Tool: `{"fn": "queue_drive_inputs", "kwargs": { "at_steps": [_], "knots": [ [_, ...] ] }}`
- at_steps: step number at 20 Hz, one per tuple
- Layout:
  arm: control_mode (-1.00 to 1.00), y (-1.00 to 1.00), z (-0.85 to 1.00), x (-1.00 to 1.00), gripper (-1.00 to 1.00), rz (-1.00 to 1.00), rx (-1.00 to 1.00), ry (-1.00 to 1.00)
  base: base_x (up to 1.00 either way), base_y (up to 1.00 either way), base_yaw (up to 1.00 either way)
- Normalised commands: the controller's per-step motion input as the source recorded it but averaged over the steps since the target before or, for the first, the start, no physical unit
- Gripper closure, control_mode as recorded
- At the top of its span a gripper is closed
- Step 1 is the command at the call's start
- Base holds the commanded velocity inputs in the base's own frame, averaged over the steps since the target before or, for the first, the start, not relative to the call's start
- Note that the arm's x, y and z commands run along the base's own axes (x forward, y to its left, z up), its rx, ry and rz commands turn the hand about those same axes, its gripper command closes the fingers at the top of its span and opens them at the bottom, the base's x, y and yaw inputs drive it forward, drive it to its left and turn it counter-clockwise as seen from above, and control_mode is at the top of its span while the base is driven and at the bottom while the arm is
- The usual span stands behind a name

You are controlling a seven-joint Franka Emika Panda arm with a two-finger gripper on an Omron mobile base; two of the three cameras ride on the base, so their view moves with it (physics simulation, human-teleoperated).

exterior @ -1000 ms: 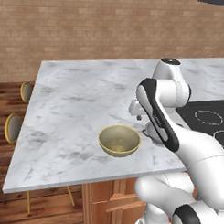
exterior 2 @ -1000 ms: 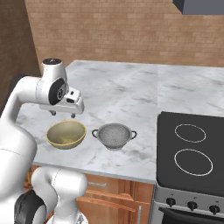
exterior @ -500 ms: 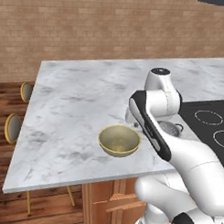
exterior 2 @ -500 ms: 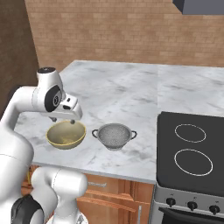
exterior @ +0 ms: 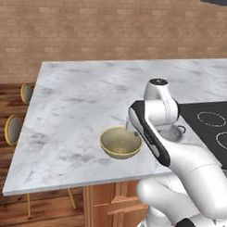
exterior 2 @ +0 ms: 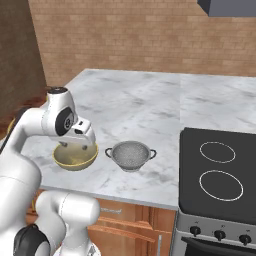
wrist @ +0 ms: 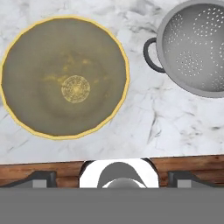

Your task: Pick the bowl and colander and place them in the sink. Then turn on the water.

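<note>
claw (exterior 2: 80, 145) hangs w/ jaws spread wide, gripping nothing, right over the near part of the yellow-tan bowl (wrist: 64, 76). bowl sits upright on the marble counter (exterior: 78, 100) close to its front edge, directly under the claw. the grey perforated colander (wrist: 197, 48) stands just beside the bowl, apart from it, one loop handle pointing toward the bowl; it's off to the claw's stove side. black stovetop (exterior 2: 220, 175) w/ ring marks lies further that way, past the colander. brick wall (exterior 2: 125, 35) behind the counter.
</note>
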Motion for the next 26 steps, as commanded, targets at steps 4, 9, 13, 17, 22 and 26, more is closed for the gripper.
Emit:
{"fn": "queue_drive_inputs", "kwargs": {
  "at_steps": [4, 9, 13, 17, 22, 26],
  "knots": [
    [-1.00, 0.00, -0.32, 0.16, -1.00, -0.04, 0.00, 0.10, 0.00, 0.00, 0.00],
    [-1.00, 0.00, -0.24, 0.14, -1.00, -0.05, 0.00, 0.11, 0.00, 0.00, 0.00],
    [-1.00, 0.00, -0.23, 0.09, -1.00, -0.03, 0.00, 0.10, 0.00, 0.00, 0.00],
    [-1.00, 0.00, -0.27, 0.06, -1.00, -0.02, 0.00, 0.10, 0.00, 0.00, 0.00],
    [-1.00, 0.00, -0.20, 0.00, -1.00, -0.02, 0.00, 0.07, 0.00, 0.00, 0.00],
    [-1.00, 0.00, -0.11, 0.00, -1.00, -0.02, 0.00, 0.03, 0.00, 0.00, 0.00]
  ]
}}
